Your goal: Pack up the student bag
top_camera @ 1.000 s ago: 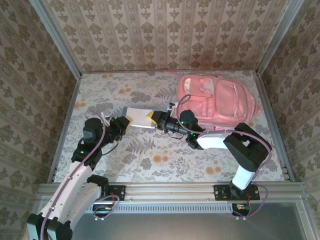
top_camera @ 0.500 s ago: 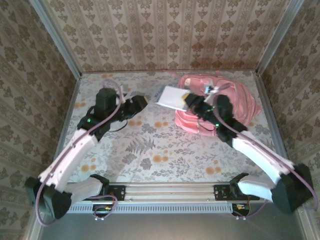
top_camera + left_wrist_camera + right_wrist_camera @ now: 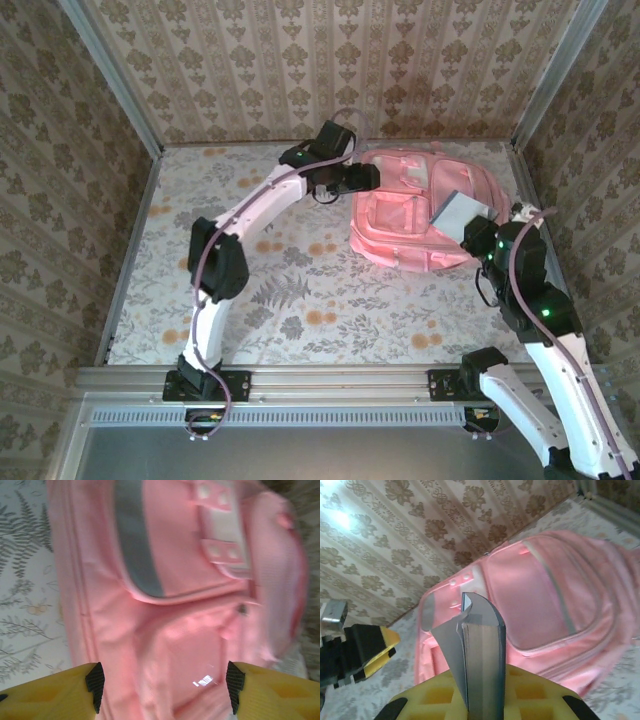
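The student bag (image 3: 405, 215) is a large pink backpack lying flat at the table's far right, front pockets up. My left gripper (image 3: 366, 178) hovers over its far left corner. In the left wrist view the bag (image 3: 190, 580) lies under that open gripper (image 3: 164, 690), with nothing between the black pads (image 3: 95, 686). My right gripper (image 3: 478, 236) is shut on a grey book (image 3: 459, 214) held above the bag's right side. The right wrist view has the book (image 3: 482, 645) standing on edge in the yellow gripper (image 3: 482, 705), its front cover curling loose, the bag (image 3: 545, 595) behind.
The floral tablecloth (image 3: 280, 300) stretches left and front of the bag. Wallpapered walls close in three sides, with metal posts at the far corners (image 3: 520, 130). The left gripper's yellow and black finger (image 3: 370, 647) is at the left of the right wrist view.
Both grippers were on the book at mid-table. The left one let go, opened and swung to the bag's far left corner. The right arm carried the book over the bag's right side.
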You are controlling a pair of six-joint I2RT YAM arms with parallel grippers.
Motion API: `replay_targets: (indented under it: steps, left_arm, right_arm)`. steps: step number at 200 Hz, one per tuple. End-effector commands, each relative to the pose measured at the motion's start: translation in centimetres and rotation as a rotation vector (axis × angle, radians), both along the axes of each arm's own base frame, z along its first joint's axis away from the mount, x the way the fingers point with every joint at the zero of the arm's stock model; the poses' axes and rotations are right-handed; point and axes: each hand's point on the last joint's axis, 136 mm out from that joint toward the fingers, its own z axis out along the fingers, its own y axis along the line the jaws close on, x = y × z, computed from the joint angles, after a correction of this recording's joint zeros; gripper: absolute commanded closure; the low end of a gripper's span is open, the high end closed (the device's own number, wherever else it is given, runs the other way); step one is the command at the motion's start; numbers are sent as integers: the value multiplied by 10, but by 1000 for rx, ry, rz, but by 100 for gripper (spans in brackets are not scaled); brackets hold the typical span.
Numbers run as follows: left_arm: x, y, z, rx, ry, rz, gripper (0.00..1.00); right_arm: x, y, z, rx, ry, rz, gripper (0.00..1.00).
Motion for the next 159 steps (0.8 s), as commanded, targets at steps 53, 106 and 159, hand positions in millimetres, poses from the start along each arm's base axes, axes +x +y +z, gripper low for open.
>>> replay_targets:
  steps: [53,106,159]
  left_arm:
    - [25,7,-52,-103,126,0,39]
    - [26,0,-85,-233,245,-14,72]
    - [12,51,-89,-212,316,-26,100]
  right_arm:
    - [-11,-8,2,-86,-1,5,100]
    - [-5,3,-4,-50,26,50,100]
    - [-5,5,-3,-38,26,57,100]
